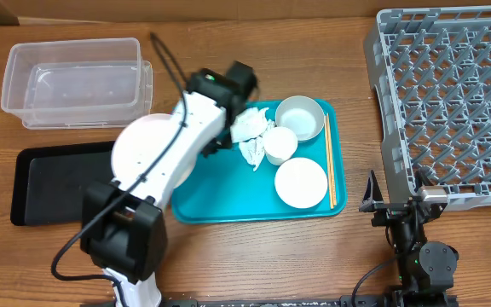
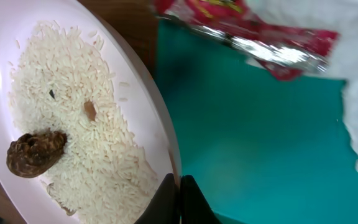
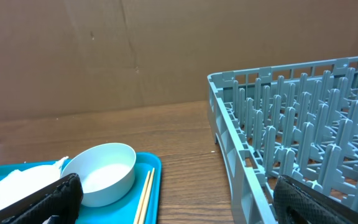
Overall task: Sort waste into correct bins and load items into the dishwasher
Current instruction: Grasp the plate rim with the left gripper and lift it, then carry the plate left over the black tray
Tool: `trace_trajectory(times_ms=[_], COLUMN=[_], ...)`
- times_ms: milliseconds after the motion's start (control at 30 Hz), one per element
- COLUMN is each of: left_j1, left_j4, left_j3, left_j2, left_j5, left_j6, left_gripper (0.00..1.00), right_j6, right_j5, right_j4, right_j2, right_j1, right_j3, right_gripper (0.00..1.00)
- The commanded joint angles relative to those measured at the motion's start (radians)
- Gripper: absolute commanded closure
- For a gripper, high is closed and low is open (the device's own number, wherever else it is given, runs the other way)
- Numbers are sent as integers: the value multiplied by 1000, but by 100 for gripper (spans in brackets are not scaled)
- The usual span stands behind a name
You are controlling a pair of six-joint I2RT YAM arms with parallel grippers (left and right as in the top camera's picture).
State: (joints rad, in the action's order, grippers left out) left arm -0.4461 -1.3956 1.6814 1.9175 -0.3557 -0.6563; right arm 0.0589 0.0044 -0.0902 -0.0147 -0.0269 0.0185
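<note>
My left gripper (image 2: 179, 186) is shut on the rim of a pale pink plate (image 1: 139, 149), which sits over the left edge of the teal tray (image 1: 228, 200). White rice (image 2: 86, 124) and a brown scrap (image 2: 36, 152) lie on the plate. A red-and-white wrapper (image 2: 272, 43) and crumpled napkins (image 1: 250, 128) rest on the tray just beyond it. The tray also holds a bowl (image 1: 299, 115), a small cup (image 1: 280, 143), a white plate (image 1: 301, 182) and chopsticks (image 1: 329, 162). My right gripper (image 3: 179, 202) stands open and empty by the front left corner of the grey dish rack (image 1: 450, 94).
A clear plastic tub (image 1: 75, 81) stands at the back left, with a shallow black tray (image 1: 49, 183) in front of it, left of the held plate. The left arm (image 1: 177, 145) covers part of the teal tray. Bare wood lies between tray and rack.
</note>
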Motion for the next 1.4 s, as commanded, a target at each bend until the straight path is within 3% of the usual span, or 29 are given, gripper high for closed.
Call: trace_trajectory(times_ms=[0, 233, 467, 767, 1033, 1367], left_j1=[71, 190, 297, 439, 610, 726], left_j4=[-7, -2, 42, 49, 130, 155], left_j3=[34, 37, 38, 39, 38, 36], left_j2=[-3, -3, -3, -93, -145, -139], left_j5=[-19, 20, 173, 186, 526, 647], left_j6=[-19, -12, 54, 95, 190, 246], left_gripper=[96, 96, 96, 96, 96, 96], right_j6=[-4, -4, -4, -4, -4, -4], right_j5=[2, 2, 2, 2, 2, 2], right_j4=[6, 6, 6, 6, 6, 6], right_j2=[12, 12, 12, 12, 12, 12], right_j1=[0, 0, 0, 0, 0, 0], right_j3=[-11, -11, -11, -11, -11, -11], right_gripper=[0, 0, 0, 0, 0, 0])
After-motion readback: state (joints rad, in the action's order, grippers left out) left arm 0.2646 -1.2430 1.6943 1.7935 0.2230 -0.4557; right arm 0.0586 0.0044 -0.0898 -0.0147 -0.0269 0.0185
